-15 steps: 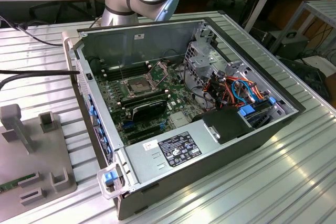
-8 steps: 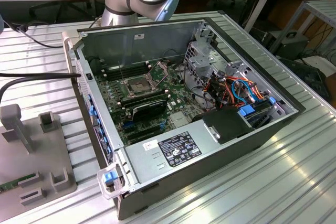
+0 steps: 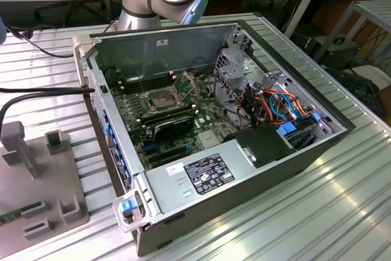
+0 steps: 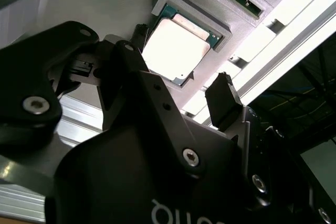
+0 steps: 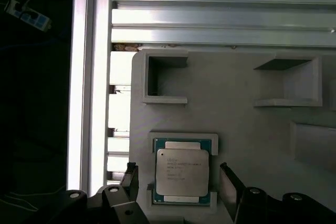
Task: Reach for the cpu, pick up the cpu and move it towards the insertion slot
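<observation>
The cpu [image 5: 182, 171] is a thin square chip with a pale metallic face, lying flat in a shallow pocket of the grey holder plate [image 5: 236, 119]. My gripper [image 5: 180, 182] is open just above it, with one black finger [image 5: 130, 181] on each side and a gap between each finger and the chip. In the second wrist view the cpu [image 4: 176, 45] lies between the same fingertips [image 4: 223, 100] of the gripper [image 4: 181, 65]. The insertion slot [image 3: 160, 98] is the silver-framed square socket on the motherboard inside the open computer case.
The grey holder plate [image 3: 36, 212] lies at the exterior view's left, with raised brackets and a green memory stick [image 3: 18, 214]. The open case [image 3: 232, 169] has tall walls, a drive cage [image 3: 235, 71] and loose cables. The table is ribbed aluminium [image 3: 342, 212].
</observation>
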### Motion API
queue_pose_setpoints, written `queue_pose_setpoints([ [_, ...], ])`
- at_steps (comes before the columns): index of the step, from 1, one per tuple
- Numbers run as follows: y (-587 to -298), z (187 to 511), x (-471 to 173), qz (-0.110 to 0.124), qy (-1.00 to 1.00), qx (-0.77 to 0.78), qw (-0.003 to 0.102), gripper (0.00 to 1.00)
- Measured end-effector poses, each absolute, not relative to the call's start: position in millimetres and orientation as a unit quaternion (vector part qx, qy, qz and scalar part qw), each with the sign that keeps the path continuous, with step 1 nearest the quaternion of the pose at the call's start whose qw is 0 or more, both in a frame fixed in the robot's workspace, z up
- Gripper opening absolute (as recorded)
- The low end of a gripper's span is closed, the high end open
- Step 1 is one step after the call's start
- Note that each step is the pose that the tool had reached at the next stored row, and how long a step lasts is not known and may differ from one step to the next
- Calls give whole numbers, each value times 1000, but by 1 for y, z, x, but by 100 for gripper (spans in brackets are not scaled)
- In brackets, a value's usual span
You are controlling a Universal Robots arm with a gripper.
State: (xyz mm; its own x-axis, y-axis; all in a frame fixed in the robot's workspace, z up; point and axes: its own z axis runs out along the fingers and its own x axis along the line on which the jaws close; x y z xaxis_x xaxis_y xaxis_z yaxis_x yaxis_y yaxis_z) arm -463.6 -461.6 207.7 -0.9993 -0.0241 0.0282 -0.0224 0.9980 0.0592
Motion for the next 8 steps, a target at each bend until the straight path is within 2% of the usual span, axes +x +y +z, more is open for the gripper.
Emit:
queue_pose_setpoints([
  [8, -462, 206, -462, -30, -999, 12, 15, 72],
])
